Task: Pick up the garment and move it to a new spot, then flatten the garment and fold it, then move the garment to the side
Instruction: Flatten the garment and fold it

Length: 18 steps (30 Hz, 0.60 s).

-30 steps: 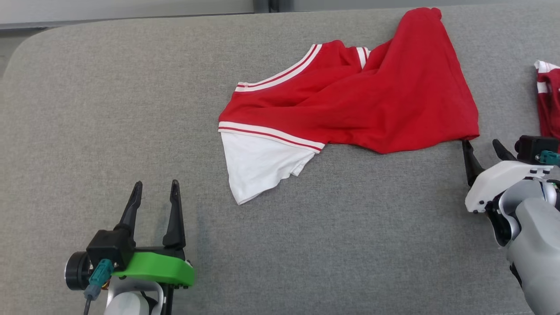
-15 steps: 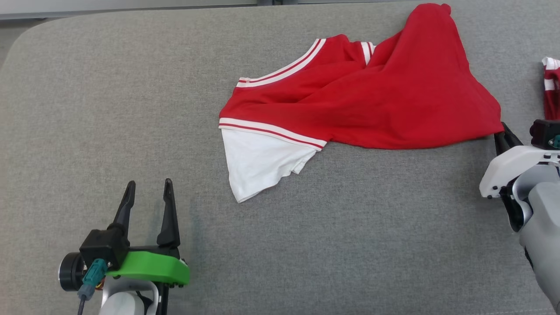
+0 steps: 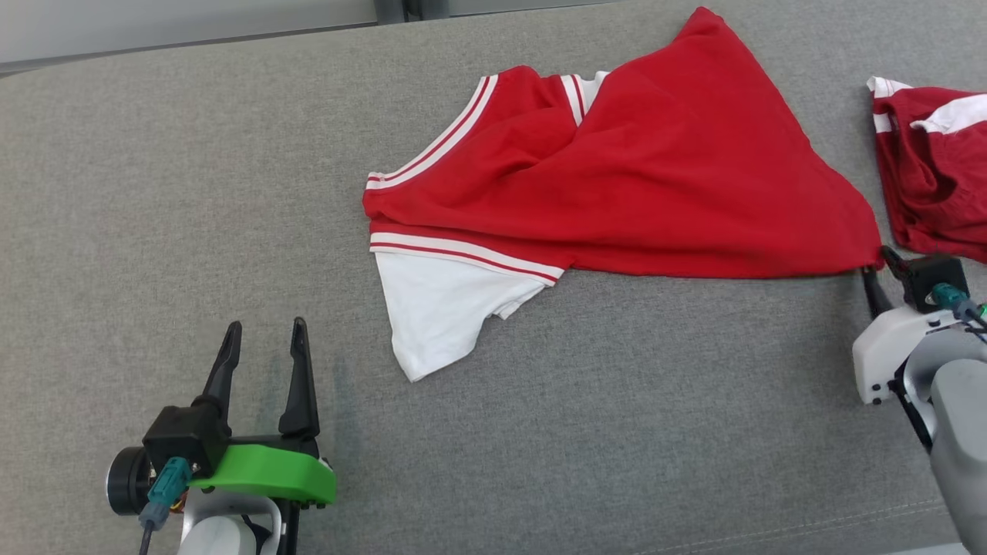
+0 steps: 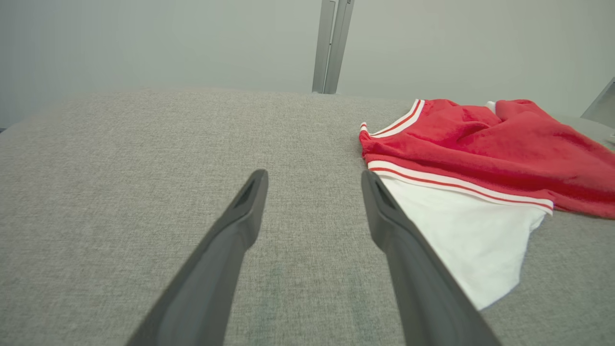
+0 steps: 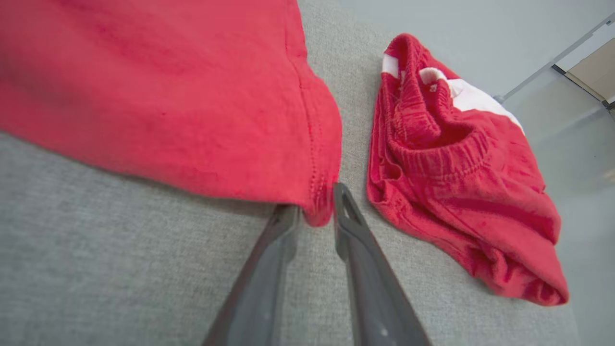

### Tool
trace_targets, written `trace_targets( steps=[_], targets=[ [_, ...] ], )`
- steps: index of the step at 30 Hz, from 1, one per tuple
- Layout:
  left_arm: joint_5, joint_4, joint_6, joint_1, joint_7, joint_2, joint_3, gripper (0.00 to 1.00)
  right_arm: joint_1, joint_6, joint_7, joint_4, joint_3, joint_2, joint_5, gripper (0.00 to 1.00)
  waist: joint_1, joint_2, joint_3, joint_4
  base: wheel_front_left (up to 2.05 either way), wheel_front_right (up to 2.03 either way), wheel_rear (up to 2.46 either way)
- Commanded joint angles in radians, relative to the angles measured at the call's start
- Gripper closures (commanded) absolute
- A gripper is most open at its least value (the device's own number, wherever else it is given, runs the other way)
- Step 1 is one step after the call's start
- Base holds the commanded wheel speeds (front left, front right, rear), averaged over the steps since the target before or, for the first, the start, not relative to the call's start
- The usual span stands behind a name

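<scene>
The garment [image 3: 655, 177], a red jersey with white-and-red striped trim, lies spread across the far middle of the gray fabric-covered tabletop [image 3: 617, 432]. Its white sleeve [image 3: 439, 308] points toward the robot on the left side. On the right, its red body narrows to a single corner.

That corner sits between the fingers of the right gripper [image 3: 877, 262]. In the right wrist view the two fingers stand narrow, closed on the stitched hem of the garment [image 5: 168, 96], with a small fold of red cloth bunched between the tips of the right gripper [image 5: 314, 202]. The rest of the cloth rests on the tabletop (whether the held corner is lifted clear of it is hard to tell).

Just beside that corner, farther right, lies a crumpled pair of red shorts [image 3: 933, 177] with an elastic waistband and white patches [image 5: 456, 168], apart from the jersey.

The left gripper [image 3: 266, 325] is at the near left, well apart from the garment. Its fingers are spread wide and hold nothing. In the left wrist view, bare gray fabric shows between them [image 4: 313, 175], with the white sleeve [image 4: 461, 230] to the right.
</scene>
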Motion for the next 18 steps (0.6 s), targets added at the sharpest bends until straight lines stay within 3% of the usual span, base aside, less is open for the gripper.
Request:
trace_targets(
  steps=[1, 9, 18],
  targets=[
    [-0.004, 0.004, 0.004, -0.004, -0.002, 0.010, 0.001, 0.00, 0.027, -0.002, -0.003, -0.012, -0.021, 0.014, -0.016, 0.00, 0.0000, 0.0000, -0.001, -0.003, 0.00, 0.00, 0.00],
    [-0.017, 0.016, 0.008, 0.013, -0.004, 0.013, 0.009, 0.00, 0.172, -0.002, -0.003, -0.161, -0.180, 0.097, 0.013, 0.00, 0.0000, 0.0000, -0.036, -0.010, 0.00, 0.00, 0.00],
    [-0.025, 0.057, -0.007, -0.023, 0.022, 0.030, 0.000, 0.00, 0.282, -0.002, -0.003, -0.458, -0.220, 0.140, 0.154, 0.00, 0.0000, 0.0000, -0.071, -0.066, 0.00, 0.00, 0.00]
  ],
)
